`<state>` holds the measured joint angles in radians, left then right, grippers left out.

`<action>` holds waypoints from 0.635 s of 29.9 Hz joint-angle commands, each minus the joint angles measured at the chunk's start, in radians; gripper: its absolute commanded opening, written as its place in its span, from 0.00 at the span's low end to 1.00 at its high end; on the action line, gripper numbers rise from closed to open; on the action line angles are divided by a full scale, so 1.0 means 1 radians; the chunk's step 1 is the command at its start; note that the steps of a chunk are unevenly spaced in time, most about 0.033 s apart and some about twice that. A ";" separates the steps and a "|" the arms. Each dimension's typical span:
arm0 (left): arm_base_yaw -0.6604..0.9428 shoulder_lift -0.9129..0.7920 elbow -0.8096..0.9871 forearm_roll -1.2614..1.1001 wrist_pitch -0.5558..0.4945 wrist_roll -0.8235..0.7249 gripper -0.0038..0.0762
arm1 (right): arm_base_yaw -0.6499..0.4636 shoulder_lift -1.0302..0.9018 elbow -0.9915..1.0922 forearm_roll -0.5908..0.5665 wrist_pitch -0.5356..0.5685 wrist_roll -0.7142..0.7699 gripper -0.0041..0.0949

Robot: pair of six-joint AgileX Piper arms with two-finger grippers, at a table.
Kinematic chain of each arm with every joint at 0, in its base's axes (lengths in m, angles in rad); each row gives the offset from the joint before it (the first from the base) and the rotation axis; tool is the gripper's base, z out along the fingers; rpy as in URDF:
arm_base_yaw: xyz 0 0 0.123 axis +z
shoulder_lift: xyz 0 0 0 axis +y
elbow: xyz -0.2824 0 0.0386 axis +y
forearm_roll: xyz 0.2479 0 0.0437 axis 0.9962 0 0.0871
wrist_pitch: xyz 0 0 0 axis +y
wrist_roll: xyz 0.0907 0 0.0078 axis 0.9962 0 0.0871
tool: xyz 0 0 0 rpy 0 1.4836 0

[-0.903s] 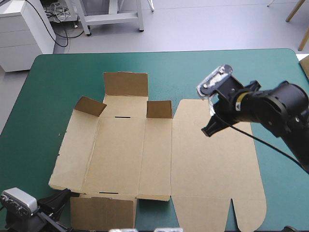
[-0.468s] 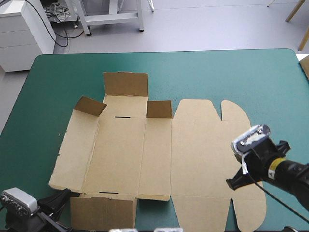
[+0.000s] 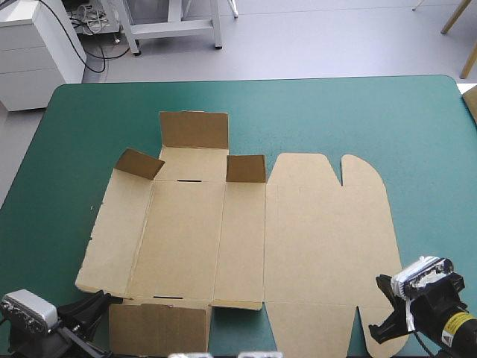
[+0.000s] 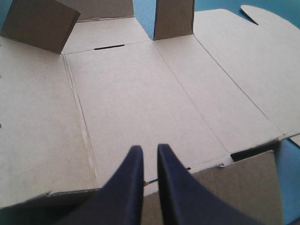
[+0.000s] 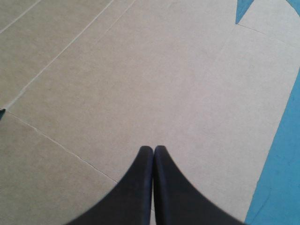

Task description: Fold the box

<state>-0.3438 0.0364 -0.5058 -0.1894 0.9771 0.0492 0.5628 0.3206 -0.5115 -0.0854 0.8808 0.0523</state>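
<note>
Claws first, at the table's near edge: your left gripper (image 4: pixel 150 149) hangs low over the near-left end of the box (image 3: pixel 223 239), its black fingers drawn almost together, with only a thin slit between them and nothing in it. Just under it you see the near flap (image 3: pixel 156 328) standing raised. Your right gripper (image 5: pixel 153 147), by the near right corner, has its fingers pressed tip to tip in one point. It sits above bare board on the wide right panel (image 3: pixel 328 224), close to that panel's outer edge, where the teal-green cover (image 3: pixel 89 119) shows beside it.

Ahead of both, the brown sheet lies spread across the middle of the table, creased into long panels. Farther on, three flaps stand raised along its far side: a small side flap (image 3: pixel 139 164), a short flap (image 3: pixel 246 168) and a taller back flap (image 3: pixel 194 130). Two rounded tabs end the right panel. Bare cover runs on to the far edge. Beyond the far left corner stands a white cabinet (image 3: pixel 37 52).
</note>
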 commanded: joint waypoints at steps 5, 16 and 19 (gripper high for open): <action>-0.009 0.017 -0.020 -0.017 -0.070 -0.004 0.54 | -0.007 -0.109 0.012 0.010 -0.115 0.001 0.02; -0.009 0.017 -0.020 -0.055 -0.070 -0.007 0.55 | -0.007 -0.117 0.012 0.008 -0.117 -0.001 0.02; -0.009 0.027 -0.020 -0.029 -0.042 -0.007 0.54 | -0.007 -0.117 0.012 0.008 -0.117 -0.001 0.02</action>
<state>-0.3438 0.0364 -0.5058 -0.2166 0.9823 0.0492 0.5628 0.1927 -0.4771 -0.0728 0.8381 0.0531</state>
